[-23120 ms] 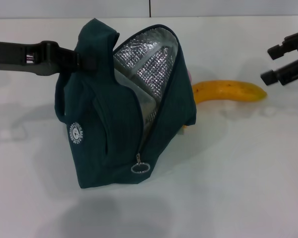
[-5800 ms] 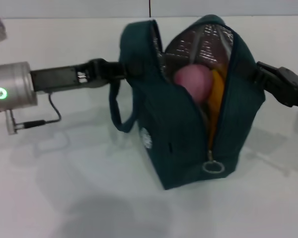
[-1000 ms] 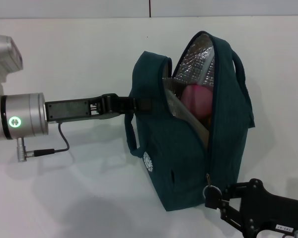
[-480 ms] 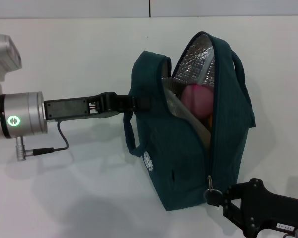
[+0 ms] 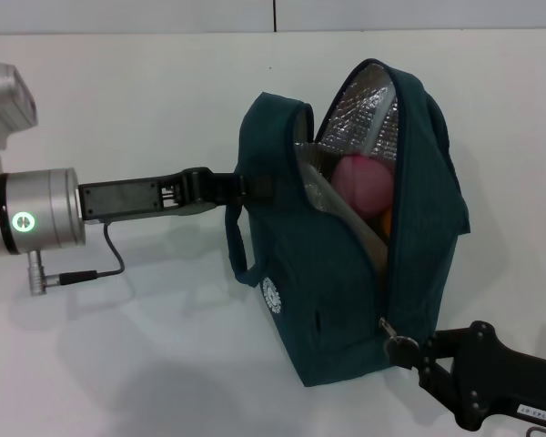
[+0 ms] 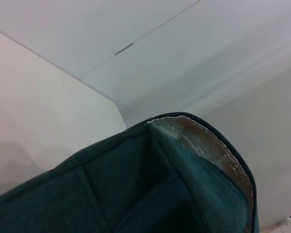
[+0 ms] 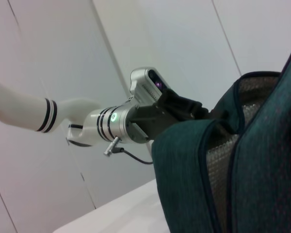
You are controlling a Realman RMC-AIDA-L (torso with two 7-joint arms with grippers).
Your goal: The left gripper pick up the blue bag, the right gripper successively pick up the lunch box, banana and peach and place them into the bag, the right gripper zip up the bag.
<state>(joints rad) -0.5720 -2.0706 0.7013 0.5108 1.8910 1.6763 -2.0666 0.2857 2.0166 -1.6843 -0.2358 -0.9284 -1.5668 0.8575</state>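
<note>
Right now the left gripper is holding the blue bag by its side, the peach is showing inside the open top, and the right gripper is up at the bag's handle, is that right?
Not quite. In the head view the right gripper is low, at the ring zip pull near the blue bag's bottom, not at the handle. The rest holds: the left gripper holds the bag's side and the peach shows inside the open top.

Blue bag (image 6: 136, 189): dark teal fabric panel with stitched seams is seen close up; silver foil lining (image 6: 208, 145) is exposed along its dark-piped rim. White wall (image 6: 150, 58) is shown behind.
</note>
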